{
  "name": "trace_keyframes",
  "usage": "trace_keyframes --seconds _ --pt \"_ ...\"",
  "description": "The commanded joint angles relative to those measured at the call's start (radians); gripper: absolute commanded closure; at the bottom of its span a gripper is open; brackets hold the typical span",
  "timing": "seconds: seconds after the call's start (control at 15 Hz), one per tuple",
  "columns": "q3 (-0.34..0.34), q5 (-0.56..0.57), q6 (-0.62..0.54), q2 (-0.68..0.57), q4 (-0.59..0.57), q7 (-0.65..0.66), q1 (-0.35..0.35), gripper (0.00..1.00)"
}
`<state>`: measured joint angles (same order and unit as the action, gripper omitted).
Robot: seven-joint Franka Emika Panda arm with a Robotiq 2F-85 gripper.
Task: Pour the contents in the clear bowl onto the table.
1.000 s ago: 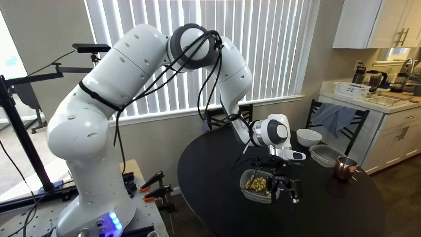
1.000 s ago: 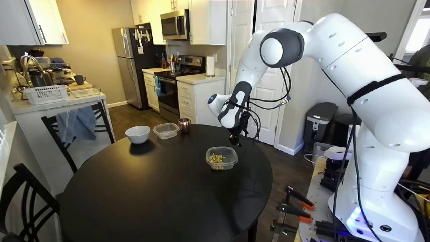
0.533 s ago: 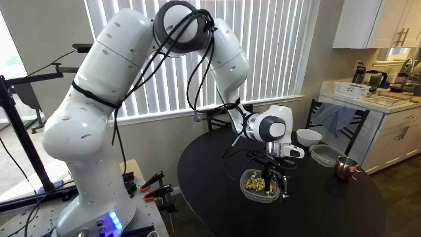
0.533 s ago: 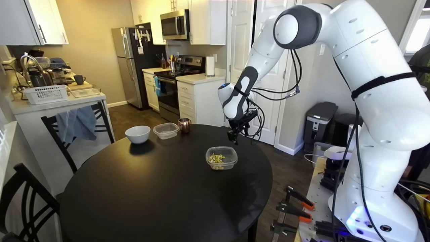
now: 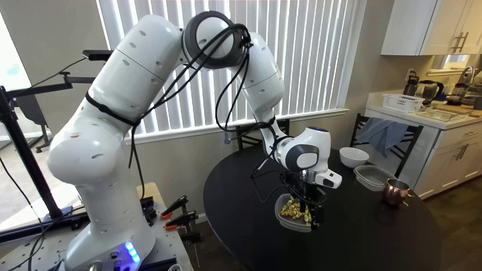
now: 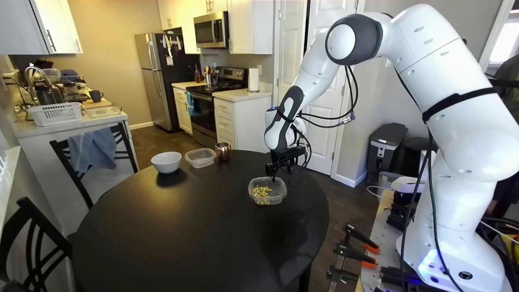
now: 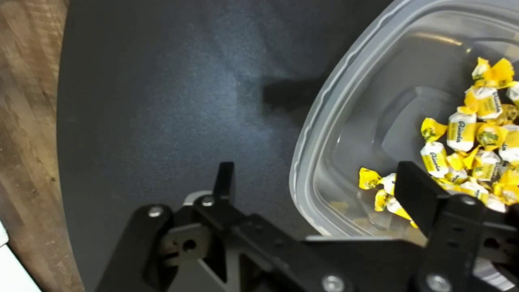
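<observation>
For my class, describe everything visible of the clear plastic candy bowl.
The clear, squarish bowl, apparently plastic, has rounded corners, transparent walls and a ridged rim. Upright on the round black table, it holds yellow and white wrapped candies. In the wrist view, parted black fingers flank its rim; contact is unclear.

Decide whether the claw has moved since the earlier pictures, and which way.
Yes. In an exterior view the claw has shifted leftward in the picture, judged against the candy bowl, which has stayed put.

White bowl (image 6: 166, 163); copper mug (image 6: 222, 151); blue towel (image 6: 92, 150) over black chair (image 6: 76, 178)
</observation>
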<state>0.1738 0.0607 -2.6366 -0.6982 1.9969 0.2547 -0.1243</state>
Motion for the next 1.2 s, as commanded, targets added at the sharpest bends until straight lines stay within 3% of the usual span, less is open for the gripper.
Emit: trace_keyframes --seconds 0.0,0.13,0.27,0.33,1.0,1.13 --pt "0.015 -0.053 -0.004 -0.03 -0.029 0.027 0.018 0.0" --pt "0.03 -0.054 -0.003 -0.046 -0.048 0.041 0.027 0.03" --pt "0.05 -0.044 -0.005 -0.067 -0.072 0.06 0.04 0.27" --pt "0.06 -0.04 -0.004 -0.079 -0.085 0.069 0.045 0.3" --pt "0.133 -0.025 0.023 -0.2 -0.203 0.133 0.099 0.97" --pt "0.133 -0.03 0.024 -0.197 -0.201 0.125 0.099 0.95"
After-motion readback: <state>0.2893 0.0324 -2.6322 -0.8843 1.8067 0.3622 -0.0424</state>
